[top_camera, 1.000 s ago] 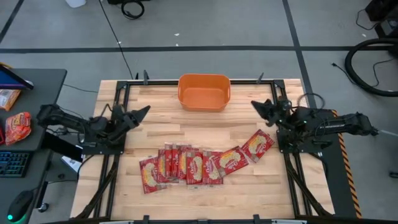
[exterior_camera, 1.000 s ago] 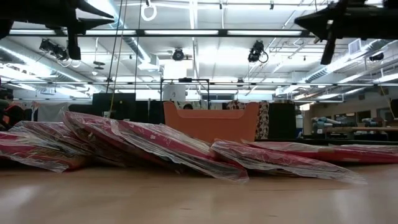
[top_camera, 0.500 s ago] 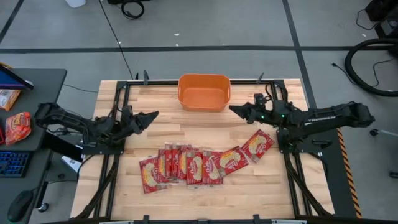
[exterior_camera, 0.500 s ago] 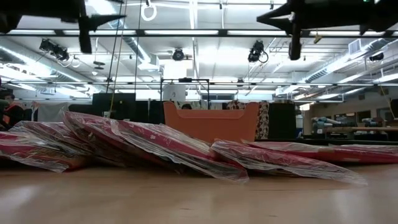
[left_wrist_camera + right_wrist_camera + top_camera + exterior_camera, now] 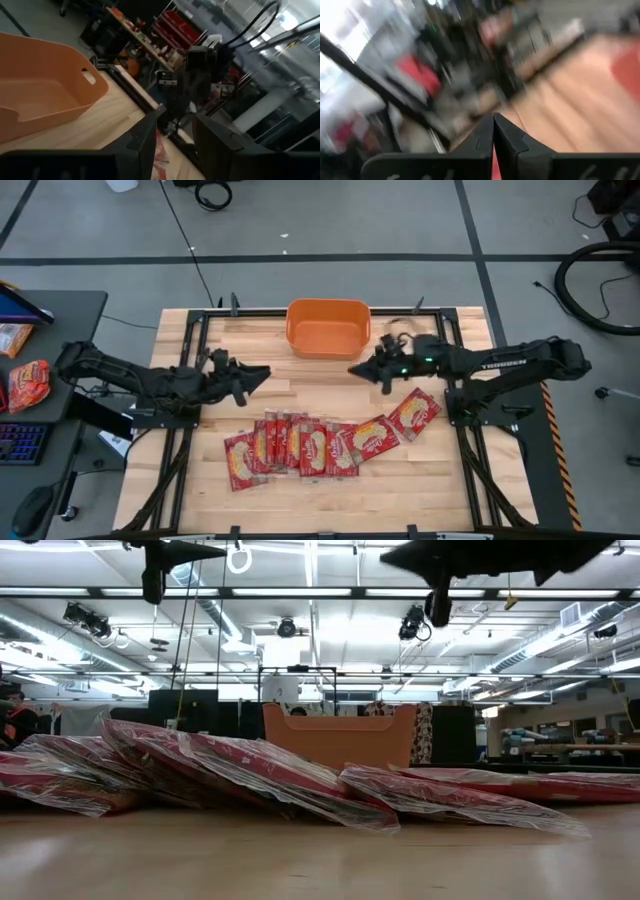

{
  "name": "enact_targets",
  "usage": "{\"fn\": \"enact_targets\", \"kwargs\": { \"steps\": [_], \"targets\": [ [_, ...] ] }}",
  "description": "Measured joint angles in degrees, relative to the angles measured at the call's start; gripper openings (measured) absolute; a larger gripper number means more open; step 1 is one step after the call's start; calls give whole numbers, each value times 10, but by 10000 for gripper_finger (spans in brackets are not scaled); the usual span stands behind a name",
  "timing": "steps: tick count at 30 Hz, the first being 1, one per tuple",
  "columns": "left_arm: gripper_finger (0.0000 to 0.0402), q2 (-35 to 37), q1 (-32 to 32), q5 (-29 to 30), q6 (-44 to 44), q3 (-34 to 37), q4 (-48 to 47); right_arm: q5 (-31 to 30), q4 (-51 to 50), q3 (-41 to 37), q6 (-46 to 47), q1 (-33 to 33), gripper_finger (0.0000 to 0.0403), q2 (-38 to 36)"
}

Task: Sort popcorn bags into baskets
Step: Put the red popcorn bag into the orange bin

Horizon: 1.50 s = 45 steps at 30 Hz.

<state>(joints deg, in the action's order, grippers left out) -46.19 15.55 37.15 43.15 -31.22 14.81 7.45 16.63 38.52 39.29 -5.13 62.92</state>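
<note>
Several red popcorn bags lie flat in an overlapping row on the wooden table's near middle, also seen edge-on in the low view. The orange basket stands at the far edge's middle. My left gripper hovers open above the table, left of centre, pointing level toward the right; its wrist view shows its fingers apart with nothing between them, and the basket beyond. My right gripper hovers shut right of centre, pointing left. Both are clear of the bags and between them and the basket.
An orange-red crinkled snack packet lies on the side desk left of the table, beside a keyboard. Black frame rails run along the table's left and right sides. Bare wood lies between the bags and the basket.
Both grippers have swung in from the table's sides toward its middle. The right one has gone farther, toward the left edge. They now point at each other over the bare wood. The bags and the basket have stayed put.
</note>
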Motion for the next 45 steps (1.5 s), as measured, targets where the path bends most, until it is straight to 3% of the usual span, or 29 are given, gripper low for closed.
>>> {"fn": "enact_targets", "kwargs": {
  "steps": [3, 7, 11, 15, 19, 22, 26, 31, 37, 45],
  "targets": [
    [131, -15, 0, 0, -3, -11, -11, 37, -207, 57, -61, 2, 16, 25],
    [131, -22, 0, -4, 2, -15, -15, 41, -457, 110, -159, 17, 16, 54],
    [131, -22, 0, -27, 12, -15, -15, 34, -636, 118, -236, 46, 16, 61],
    [131, -22, 0, -44, 12, -15, -15, -15, -771, 116, -285, 85, 16, 64],
    [131, -22, 0, -43, 6, -15, -19, -59, -806, 88, -281, 113, 16, 63],
    [131, -22, -1, -43, 1, -15, -24, -52, -784, 49, -253, 118, 28, 70],
    [131, -22, -1, -43, 12, -15, -27, 0, -766, 19, -239, 125, 74, 83],
    [131, -22, -1, -43, 12, -15, -28, 12, -761, 18, -211, 176, 132, 93],
    [131, -22, -1, -42, 12, -15, -29, -95, -740, 17, -195, 280, 145, 103],
    [131, -22, -4, -42, 11, -15, -31, -121, -734, 15, -165, 353, 145, 174]
  ]
}}
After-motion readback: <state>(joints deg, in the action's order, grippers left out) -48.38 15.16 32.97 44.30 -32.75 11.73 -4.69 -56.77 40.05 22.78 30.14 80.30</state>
